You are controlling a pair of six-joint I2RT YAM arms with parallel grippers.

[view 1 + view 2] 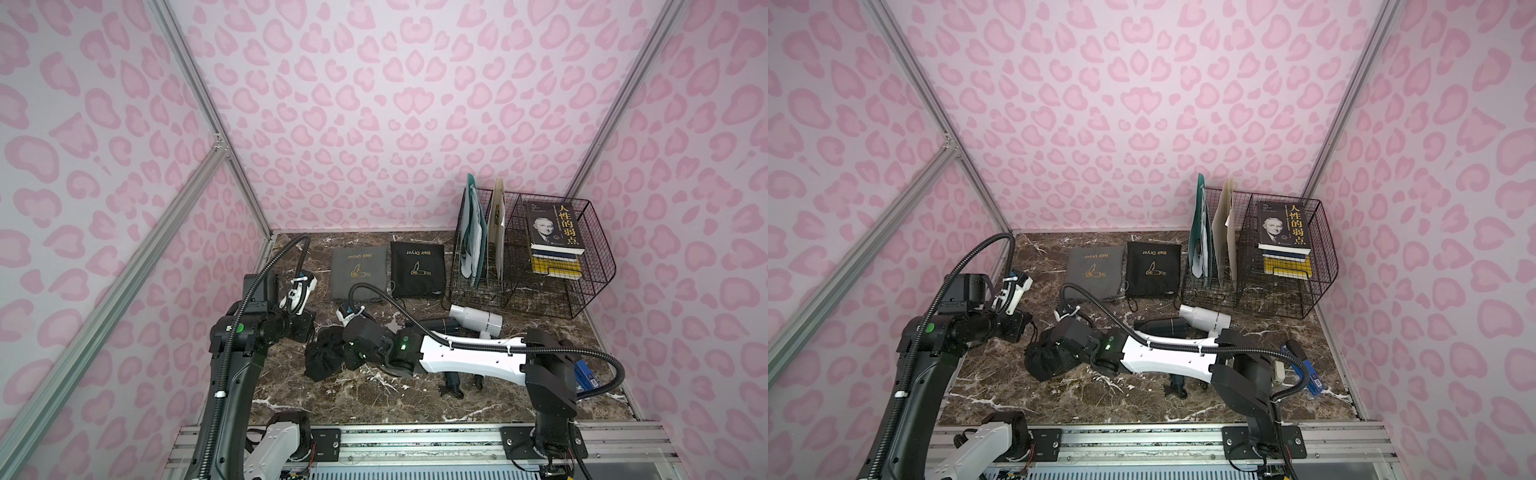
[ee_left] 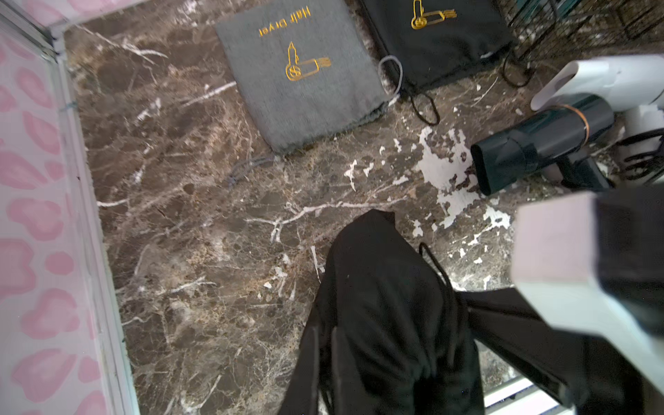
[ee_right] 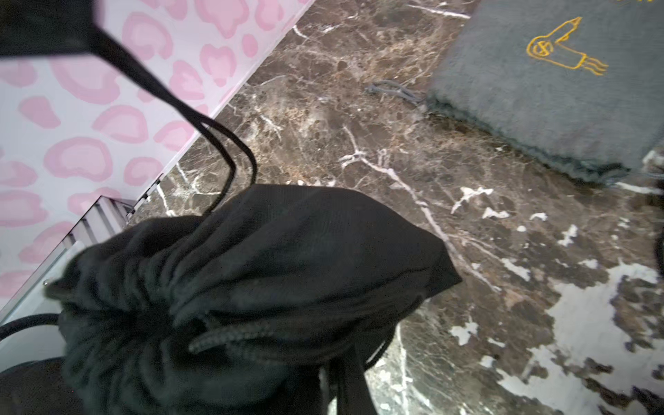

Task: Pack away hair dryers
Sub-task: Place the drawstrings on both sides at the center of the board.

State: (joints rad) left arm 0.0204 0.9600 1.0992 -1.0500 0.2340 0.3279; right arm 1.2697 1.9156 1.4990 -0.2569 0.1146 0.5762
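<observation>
A filled pouch (image 1: pixel 324 359) of soft black fabric, bulging and gathered into pleats at its mouth, is being held above the brown, white-veined marble-look tabletop (image 1: pixel 374 399) between the two arms. The left gripper (image 1: pixel 311 337) is pinching a loop of the braided drawstring (image 3: pixel 215 133) with its jaws closed. The right gripper (image 1: pixel 345 358) is clamping shut on the drawstring. The right wrist view is showing the taut cord and the pleats, which both top views are reducing to a dark lump. The pouch's contents are hidden in every view. Two hair dryers are lying loose near the wire basket (image 1: pixel 598 232): a smooth white dryer (image 1: pixel 478 318) just beside a glossy dark dryer (image 2: pixel 539 143), whose flattened nozzle and thin orange ring are showing only in the left wrist view. In both top views the right arm's white forearm is crossing over their handles and hiding them. Behind, a felt-like grey pouch (image 1: pixel 359 272) and a flat black pouch (image 1: pixel 417 268), both with gold print, are lying side by side. Stacked books (image 1: pixel 548 226) and upright folders (image 1: pixel 473 237) are filling the basket.
</observation>
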